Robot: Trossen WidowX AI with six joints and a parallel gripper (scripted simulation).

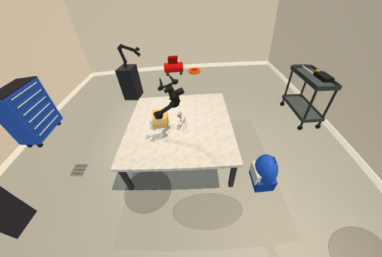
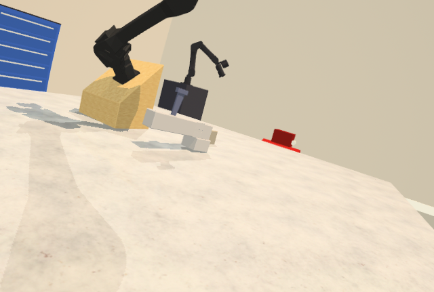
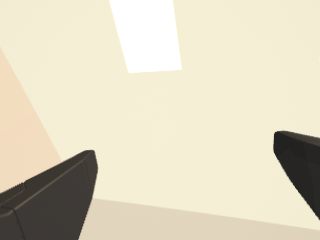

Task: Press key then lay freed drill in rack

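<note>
My gripper (image 1: 165, 77) (image 3: 183, 150) is open and empty, raised high above the back of the table and pointing up toward the ceiling. It is out of frame in the exterior view. A slate-blue tapered piece with a wide head (image 2: 178, 99), which looks like the key, stands up from a long pale block (image 2: 175, 124) (image 1: 183, 120). That block is raised at one end on a smaller pale foot (image 2: 196, 143). A small tan block (image 2: 213, 137) (image 1: 179, 113) shows behind its end. I cannot make out the drill or the rack with certainty.
My arm's base stands on a yellow wooden block (image 1: 160, 123) (image 2: 101, 106), left of the pale block on the marbled table (image 1: 203, 152) (image 2: 245, 229). A second black arm on a dark pedestal (image 1: 131, 83), a blue cabinet, a red machine and a cart stand away from the table.
</note>
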